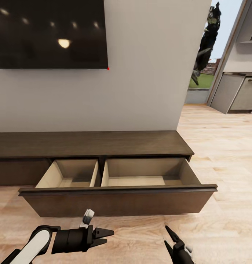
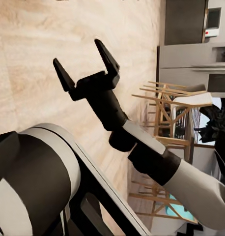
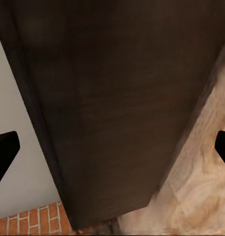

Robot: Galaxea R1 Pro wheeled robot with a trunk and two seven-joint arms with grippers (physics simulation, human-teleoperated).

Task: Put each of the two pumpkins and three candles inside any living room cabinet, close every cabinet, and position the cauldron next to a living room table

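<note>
The long, low dark-brown cabinet (image 1: 92,143) stands against the grey wall. Its wide right drawer (image 1: 118,200) is pulled out, and both beige compartments (image 1: 140,172) are bare inside. My left gripper (image 1: 108,237) hovers low over the floor in front of the drawer, pointing right, open and holding nothing. My right gripper (image 1: 170,237) is to its right, open and empty; the left wrist view shows that same right gripper (image 2: 85,61) spread over the wood floor. The right wrist view faces dark wood of the cabinet (image 3: 117,108) between my spread fingertips (image 3: 4,147). Pumpkins and candles are out of view.
A dark TV (image 1: 48,33) hangs above the cabinet. To the right, wood floor (image 1: 221,146) runs toward grey kitchen units (image 1: 236,91) and a glass opening with a plant (image 1: 208,40). Wooden dining chairs (image 2: 166,113) appear in the left wrist view.
</note>
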